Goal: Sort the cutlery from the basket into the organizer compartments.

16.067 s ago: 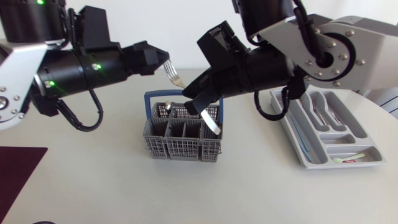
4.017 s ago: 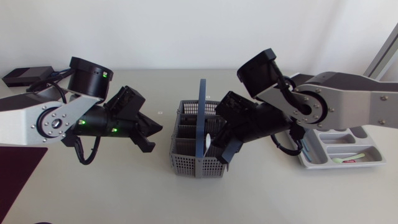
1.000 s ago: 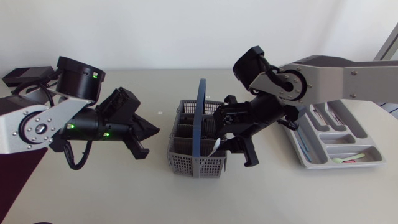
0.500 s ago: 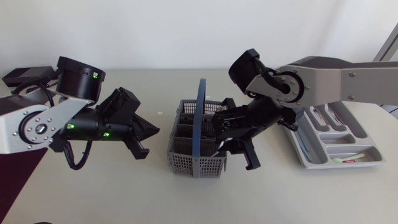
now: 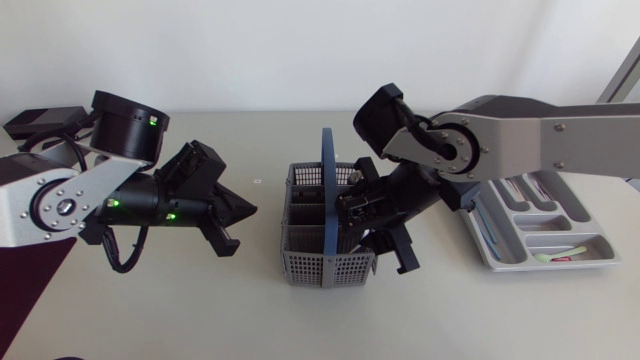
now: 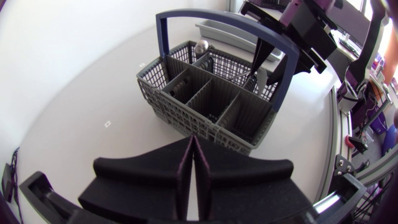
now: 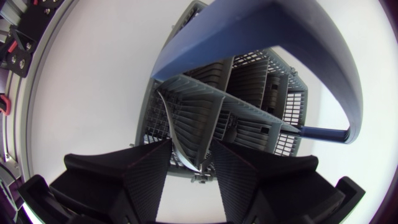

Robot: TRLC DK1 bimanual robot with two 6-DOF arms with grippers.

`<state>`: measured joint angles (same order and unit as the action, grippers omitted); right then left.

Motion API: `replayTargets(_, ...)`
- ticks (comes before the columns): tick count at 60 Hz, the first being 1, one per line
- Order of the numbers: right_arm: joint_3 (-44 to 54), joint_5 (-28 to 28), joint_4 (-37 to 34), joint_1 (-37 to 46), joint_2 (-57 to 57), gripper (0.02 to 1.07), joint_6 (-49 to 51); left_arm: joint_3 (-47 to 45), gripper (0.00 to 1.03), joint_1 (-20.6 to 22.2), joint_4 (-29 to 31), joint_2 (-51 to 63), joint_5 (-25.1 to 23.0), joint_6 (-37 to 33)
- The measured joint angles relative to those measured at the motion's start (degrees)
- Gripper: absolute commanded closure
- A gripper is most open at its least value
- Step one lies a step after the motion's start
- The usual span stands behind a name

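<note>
Left gripper (image 6: 193, 142): I find it closed on nothing, the two fingers pressed flat together. It hangs above the table, well apart from the basket (image 5: 330, 268) and pointed toward it.

Basket: grey mesh, upright near the table's middle, divided into several compartments, its blue handle (image 5: 327, 185) standing up. In the left wrist view a rounded silver piece (image 6: 200, 46) sits in a far corner compartment.

Right gripper (image 7: 193, 155): I find it open, at the side of the basket that faces the organizer (image 5: 545, 240), tipped down over a corner compartment. A thin silver utensil (image 7: 180, 134) stands between the fingers, leaning along the basket wall. It lies close against one finger, and mesh shows between it and the other, so I record no grip. I cannot tell what kind of utensil it is.

Organizer: light grey tray, just beyond the right arm, near the table's right edge. Several pieces of cutlery (image 5: 520, 190) lie in its long compartments, and a white piece (image 5: 560, 256) lies in the crosswise compartment at its near end.

A dark red mat (image 5: 25, 290) lies at the table's left edge
</note>
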<state>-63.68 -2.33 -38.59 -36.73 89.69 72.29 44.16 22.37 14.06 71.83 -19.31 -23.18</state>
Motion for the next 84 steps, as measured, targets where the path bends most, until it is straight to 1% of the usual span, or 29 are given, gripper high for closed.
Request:
replayTargets(7,1.14,2.75,1.68,-0.96,0.00,0.56,0.24,0.00,1.00,-0.02,-0.07,0.00,-0.22,0.00)
replayTargets(34,3.02,6.58,2.27,-2.23,-2.40,0.56,0.26,-0.68,1.00,-0.13,-0.24,0.00,-1.29,-0.50)
replayTargets(61,3.02,7.15,-0.96,-2.32,-5.20,0.56,1.09,-1.22,1.00,-0.17,-0.59,0.00,-1.46,-0.87)
replayTargets(78,2.89,10.10,-1.01,-2.71,-4.44,0.56,1.31,-1.42,1.00,-0.17,-0.59,-0.13,-1.73,-0.87)
replayTargets(81,2.89,10.38,-0.92,-2.71,-3.87,0.57,1.33,-1.44,1.00,-0.26,-0.59,-0.22,-1.79,-0.87)
replayTargets(84,2.89,10.73,-0.94,-2.71,-3.17,0.63,1.46,-1.44,1.00,-0.52,-0.59,-0.33,-1.92,-0.87)
